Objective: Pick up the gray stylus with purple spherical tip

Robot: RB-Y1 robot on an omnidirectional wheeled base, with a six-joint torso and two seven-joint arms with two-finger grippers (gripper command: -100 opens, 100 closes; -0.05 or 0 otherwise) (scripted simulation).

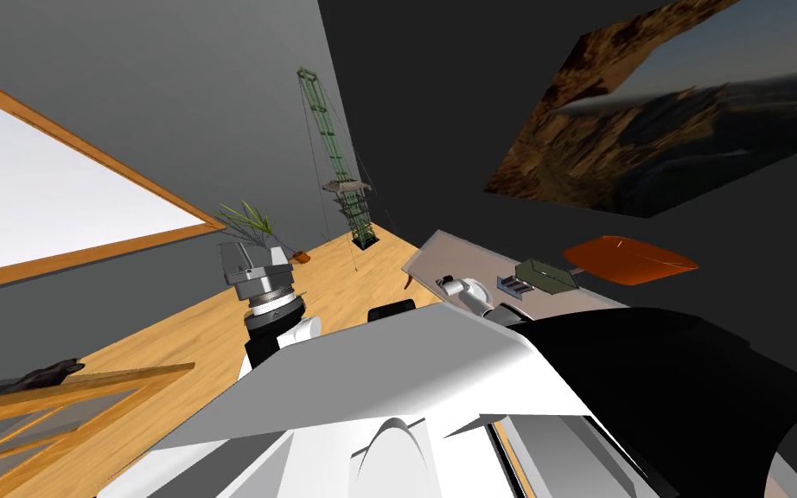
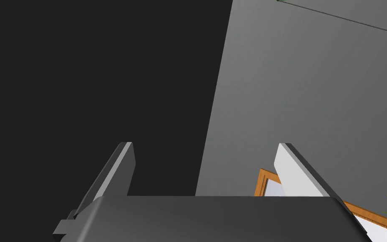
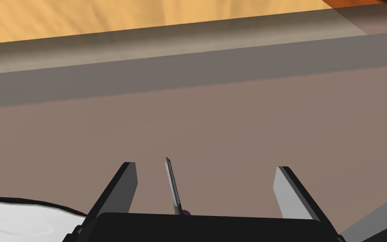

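right end effector (image 3: pixel 206 166) released, fingers straddling the gray stylus (image 3: pixel 172 185) so closing should pinch its shaft | stylus flat on the brown worktop (image 3: pixel 239 117) at my 1 o'clock, off-centre in the gap, purple tip (image 3: pixel 186 212) at its 6 o'clock end by my palm block | left end effector (image 2: pixel 205 145) released, parked high at 11 o'clock, likely out of the way

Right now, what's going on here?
The right gripper is down over the brownish table, fingers open on either side of the gray stylus. The stylus lies flat on the table, its purple tip nearest the gripper body, and sits closer to one finger than the other. Nothing is gripped yet. The left gripper is open and idle, away from the table.
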